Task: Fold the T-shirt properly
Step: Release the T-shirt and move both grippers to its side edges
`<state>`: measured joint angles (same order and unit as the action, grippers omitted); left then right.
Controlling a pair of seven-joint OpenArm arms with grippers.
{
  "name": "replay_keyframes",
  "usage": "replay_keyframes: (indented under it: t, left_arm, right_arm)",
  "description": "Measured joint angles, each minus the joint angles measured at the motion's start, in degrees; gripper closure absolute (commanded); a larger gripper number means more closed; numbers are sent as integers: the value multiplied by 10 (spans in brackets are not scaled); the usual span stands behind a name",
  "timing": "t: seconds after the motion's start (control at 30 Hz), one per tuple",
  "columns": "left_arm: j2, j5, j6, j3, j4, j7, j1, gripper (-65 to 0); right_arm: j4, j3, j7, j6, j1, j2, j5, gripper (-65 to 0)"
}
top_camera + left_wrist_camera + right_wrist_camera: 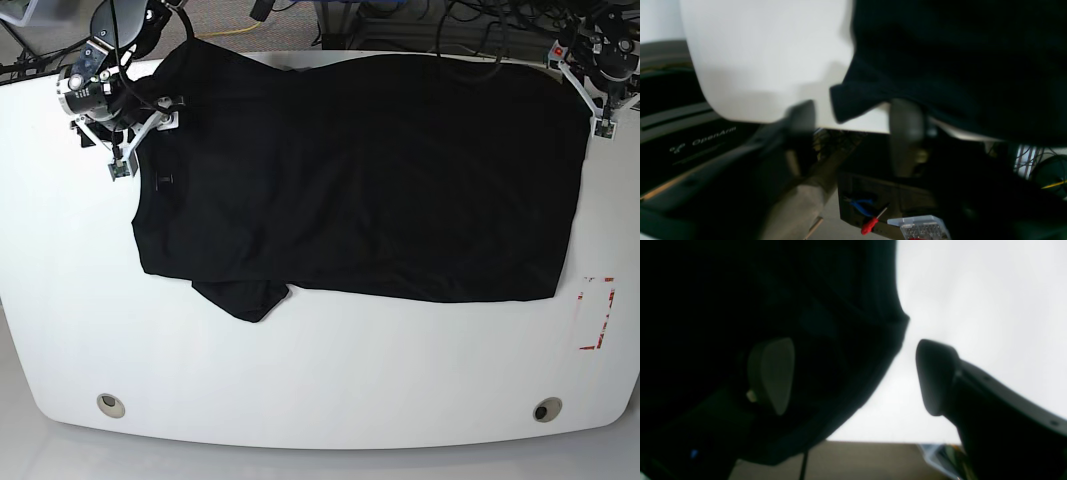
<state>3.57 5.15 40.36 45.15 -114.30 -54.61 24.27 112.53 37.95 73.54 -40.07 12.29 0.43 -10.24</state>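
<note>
Under left claw (853, 126), red screwdriver (870, 225), unseen from base, T-shirt (350, 170)

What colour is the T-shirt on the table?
Plain black, with no pattern. The T-shirt shows best in the base view, spread on the white table.

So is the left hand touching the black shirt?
Cannot tell. In the left wrist view the left hand stands open, with the T-shirt corner in view, but blur hides whether they touch.

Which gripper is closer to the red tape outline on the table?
Left. The left gripper is on the red tape outline's side of the white table; the right gripper is across the black T-shirt.
</note>
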Motion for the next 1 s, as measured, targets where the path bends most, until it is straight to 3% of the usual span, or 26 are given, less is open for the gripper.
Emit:
replay_keyframes:
  t: [0.1,0.33,0.53,0.77,0.87,1.0]
  left_arm:
    - [2,4,0,-2,0,-1,-7,-453]
    - [-2,-17,1,37,0,-2,-57,-453]
    - [4,-54,-4,68,0,-33,-94,-451]
    - [5,-109,-2,93,-1,-57,-102,-451]
    - [4,-142,-2,93,0,-58,-102,-451]
    - [4,-138,-2,92,0,-57,-118,-451]
  right_arm:
    - [-1,15,-3,0,-14,16,-52,-545]
    - [-59,16,-11,0,-105,53,-66,-545]
    - [-206,14,-14,3,-204,95,-58,-545]
    - [-390,-11,-75,4,-299,146,-57,-545]
    - [-450,-41,-116,1,-326,149,-64,-545]
    - [-527,-68,-174,2,-347,158,-63,-545]
